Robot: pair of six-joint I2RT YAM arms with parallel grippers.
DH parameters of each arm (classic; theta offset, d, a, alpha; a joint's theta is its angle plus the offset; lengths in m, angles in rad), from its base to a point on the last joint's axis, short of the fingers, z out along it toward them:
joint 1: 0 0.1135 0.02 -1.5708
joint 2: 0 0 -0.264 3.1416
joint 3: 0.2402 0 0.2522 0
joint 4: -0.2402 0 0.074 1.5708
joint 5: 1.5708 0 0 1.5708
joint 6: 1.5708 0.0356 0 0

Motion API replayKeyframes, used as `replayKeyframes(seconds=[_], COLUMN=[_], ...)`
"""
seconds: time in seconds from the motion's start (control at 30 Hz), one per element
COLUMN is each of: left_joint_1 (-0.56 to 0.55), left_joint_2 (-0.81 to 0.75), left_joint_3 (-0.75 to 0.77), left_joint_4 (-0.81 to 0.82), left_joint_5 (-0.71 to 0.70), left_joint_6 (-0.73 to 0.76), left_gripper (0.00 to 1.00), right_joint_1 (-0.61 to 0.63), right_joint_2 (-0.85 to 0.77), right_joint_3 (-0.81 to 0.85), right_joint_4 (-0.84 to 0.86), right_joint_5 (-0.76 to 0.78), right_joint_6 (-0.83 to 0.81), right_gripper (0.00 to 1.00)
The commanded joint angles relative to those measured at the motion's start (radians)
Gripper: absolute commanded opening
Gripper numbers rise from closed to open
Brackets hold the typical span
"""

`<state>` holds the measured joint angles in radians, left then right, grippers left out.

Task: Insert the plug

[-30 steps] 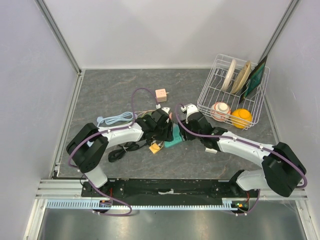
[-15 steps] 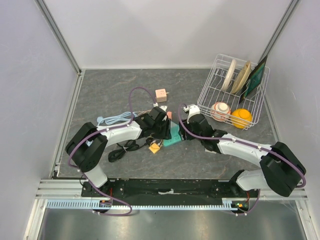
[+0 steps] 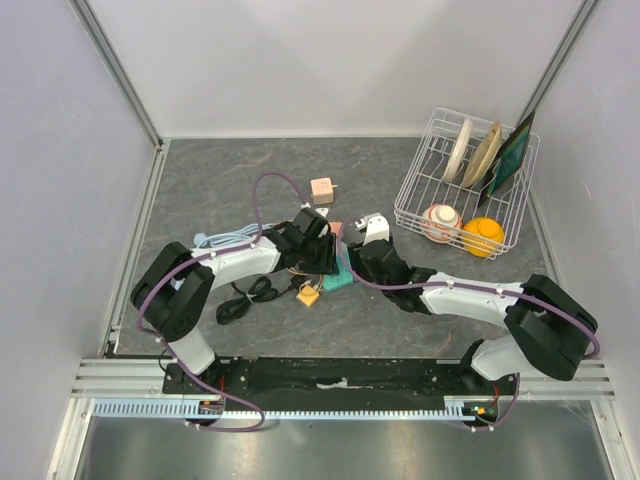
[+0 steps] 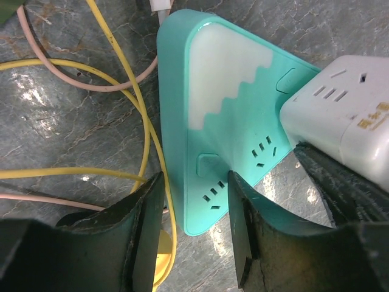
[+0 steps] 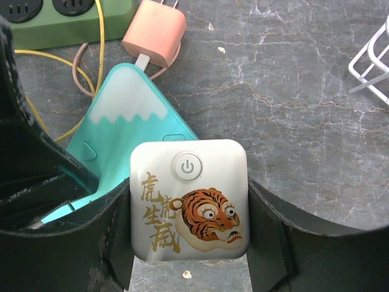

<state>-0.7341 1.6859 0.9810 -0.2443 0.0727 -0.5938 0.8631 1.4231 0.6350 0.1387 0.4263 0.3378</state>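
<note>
While the right gripper (image 5: 188, 190) clamps the white plug cube (image 5: 189, 213) by two opposite sides, we see its tiger face and power button turned toward the wrist camera between the jaws. Beyond the fingertips lies the teal power strip (image 4: 225, 91); the cube overlaps its near part. The left gripper (image 4: 194, 179) stands narrow about one corner of that strip, one finger on each side; we cannot tell whether the pads press it. A yellow cable (image 4: 141, 128) passes just inside one finger. A pink charger (image 5: 154, 33) sits at the strip's far tip.
</note>
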Motion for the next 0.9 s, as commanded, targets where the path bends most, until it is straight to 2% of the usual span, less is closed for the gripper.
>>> replayKeyframes(seconds=[0.0,0.07,0.2,0.23,0.27,0.33,0.37,0.47,0.63,0.77,0.87], left_joint_1=[0.033,0.033,0.033,0.033,0.033,0.033,0.033,0.033,0.033,0.032,0.032], left_joint_2=[0.011,0.006,-0.005,-0.008,-0.011,-0.015,-0.018,-0.029,-0.038,-0.043,-0.055], left_joint_3=[-0.004,-0.007,-0.022,-0.028,-0.028,-0.034,-0.038,-0.045,-0.057,-0.062,-0.068], left_joint_4=[-0.009,0.002,0.019,0.022,0.025,0.028,0.031,0.033,0.036,0.042,0.046], left_joint_5=[-0.079,-0.050,-0.031,-0.028,-0.025,-0.017,-0.014,-0.010,-0.005,0.002,0.006], left_joint_6=[0.014,0.014,0.009,0.005,0.005,0.003,0.002,0.002,0.008,0.009,0.009], left_gripper=[0.50,0.50,0.50,0.50,0.50,0.50,0.50,0.51,0.51,0.52,0.52], right_joint_1=[0.085,0.085,0.085,0.085,0.085,0.085,0.085,0.085,0.086,0.085,0.085], right_joint_2=[0.088,0.048,-0.013,-0.019,-0.024,-0.026,-0.027,-0.048,-0.113,-0.122,-0.109], right_joint_3=[-0.077,-0.093,-0.101,-0.106,-0.107,-0.097,-0.089,-0.052,0.049,0.150,0.216], right_joint_4=[-0.243,-0.246,-0.266,-0.264,-0.263,-0.263,-0.269,-0.320,-0.433,-0.520,-0.585], right_joint_5=[-0.135,-0.133,-0.127,-0.129,-0.133,-0.139,-0.141,-0.133,-0.129,-0.120,-0.086], right_joint_6=[0.118,0.133,0.132,0.132,0.133,0.121,0.115,0.112,0.135,0.144,0.159], right_gripper=[0.00,0.01,0.11,0.15,0.25,0.36,0.45,0.59,0.74,0.97,0.98])
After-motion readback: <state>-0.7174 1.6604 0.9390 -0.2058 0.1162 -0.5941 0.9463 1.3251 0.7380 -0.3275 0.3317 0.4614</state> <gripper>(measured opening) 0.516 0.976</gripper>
